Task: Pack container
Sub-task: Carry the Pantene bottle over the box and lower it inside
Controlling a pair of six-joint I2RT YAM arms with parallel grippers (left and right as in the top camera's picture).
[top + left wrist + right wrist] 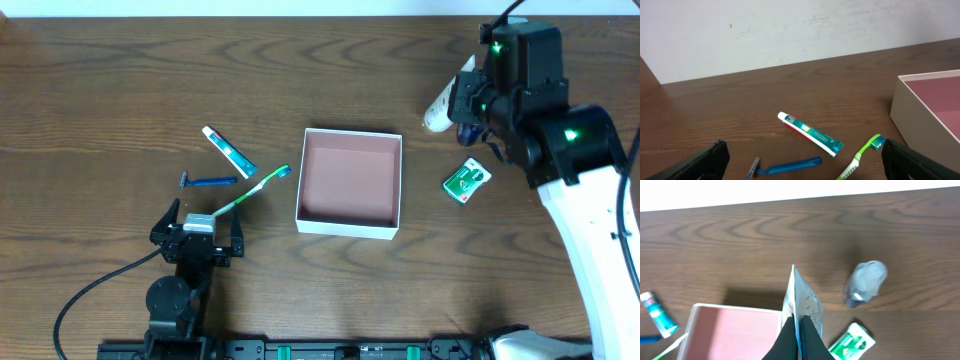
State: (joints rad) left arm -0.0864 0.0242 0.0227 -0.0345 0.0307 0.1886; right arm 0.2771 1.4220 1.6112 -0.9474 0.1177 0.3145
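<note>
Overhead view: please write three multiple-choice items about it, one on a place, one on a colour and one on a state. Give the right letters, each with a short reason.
1. Where does the green packet lie?
A. in the box
B. on the table, outside the box
C. on the box's rim

2. What colour is the box's floor?
A. blue
B. pinkish-brown
C. green

3. How is the left hand?
A. open
B. shut on a razor
C. shut on the green packet

Answers:
1 B: the packet rests on bare wood, apart from the box.
2 B: the floor shows pinkish-brown inside the white walls.
3 A: its fingers stand wide apart.
</note>
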